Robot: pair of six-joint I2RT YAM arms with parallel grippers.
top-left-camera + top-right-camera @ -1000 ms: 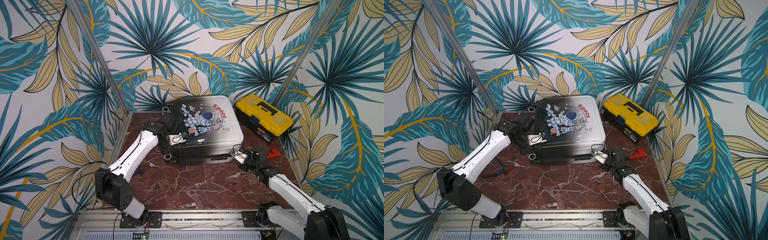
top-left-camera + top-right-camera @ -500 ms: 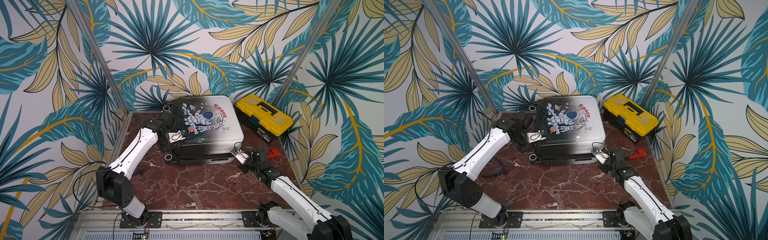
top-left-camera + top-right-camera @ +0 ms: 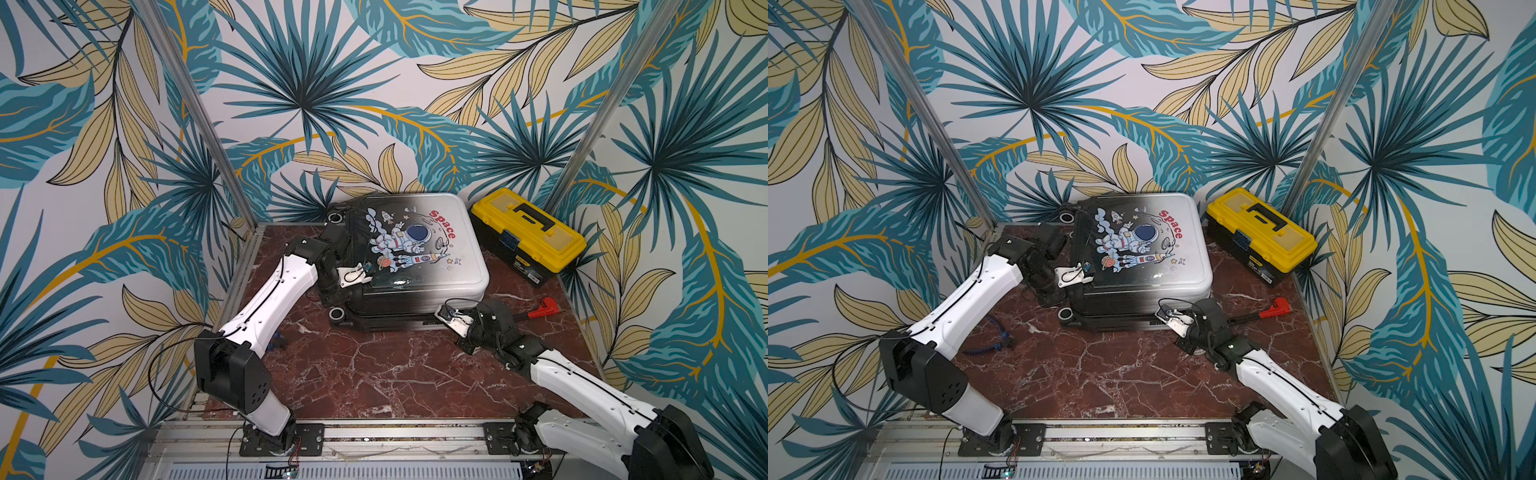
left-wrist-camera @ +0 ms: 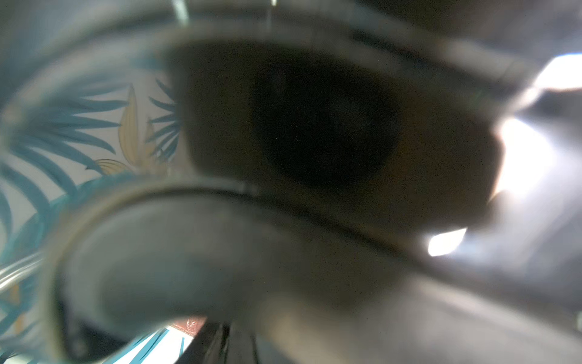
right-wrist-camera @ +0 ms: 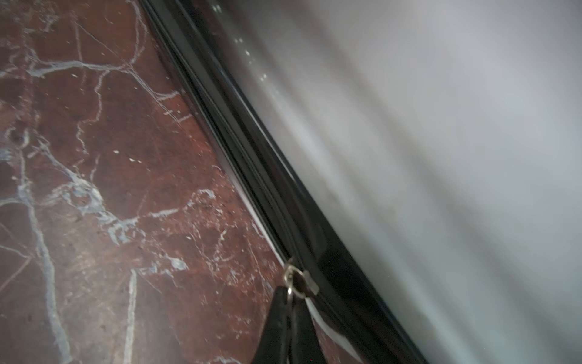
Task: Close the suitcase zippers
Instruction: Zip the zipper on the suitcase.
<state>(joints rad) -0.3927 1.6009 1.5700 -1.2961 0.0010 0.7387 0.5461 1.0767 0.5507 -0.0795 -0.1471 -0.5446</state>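
Both top views: suitcase (image 3: 457,266) lid down; yellow toolbox (image 3: 528,232) closed.

Counted: one suitcase (image 3: 415,266) with two wheels (image 3: 337,313) showing; one yellow toolbox (image 3: 528,232); one red-handled tool (image 3: 544,305); one blue cord (image 3: 988,336), lower left; one zipper pull (image 5: 297,280); two robot arms (image 3: 274,303).

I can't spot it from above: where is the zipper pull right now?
Right wrist view: the zipper pull sits on the suitcase's near-edge seam, toward the robot's right, pinched by the shut right gripper.
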